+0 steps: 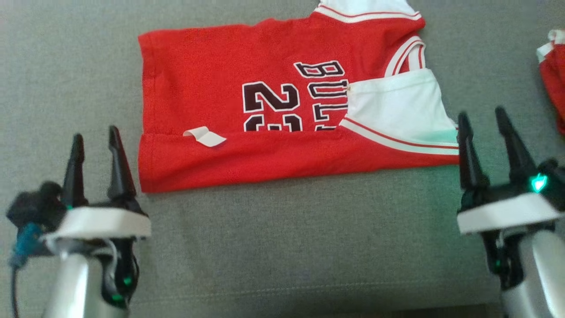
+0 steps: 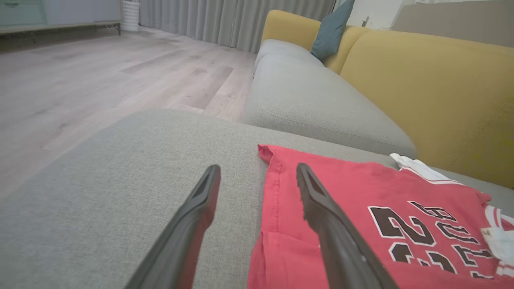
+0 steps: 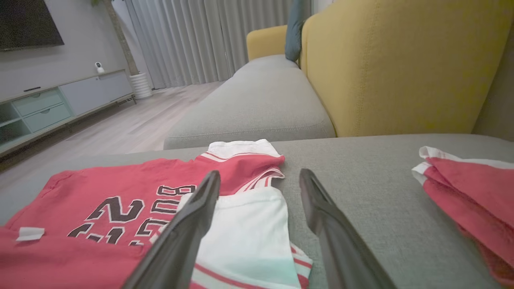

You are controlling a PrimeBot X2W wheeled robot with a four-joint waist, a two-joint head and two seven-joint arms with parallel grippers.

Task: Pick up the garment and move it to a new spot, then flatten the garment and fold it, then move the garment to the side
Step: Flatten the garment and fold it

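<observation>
Bare grey sofa seat point(image 1: 282, 247) lies open along the near side, from the left tool point(image 1: 96, 132) to the right tool point(image 1: 481, 112), and again left of the red jersey point(image 1: 212, 79). The jersey lies flat across the middle, its ends just beside both tools. A strip of bare seat separates it from a second red garment point(image 1: 554, 75) at the right edge. Beyond the jersey a yellow backrest point(image 3: 393, 64) stands upright. Past the seat's left edge is wooden floor point(image 2: 80, 80).

Dark fingers point(image 1: 118, 163), left claw point(image 1: 96, 133), right claw point(image 1: 481, 112), white collars point(image 1: 101, 223), silver forearms point(image 1: 77, 287), maybe blue cable point(image 1: 26, 243)
</observation>
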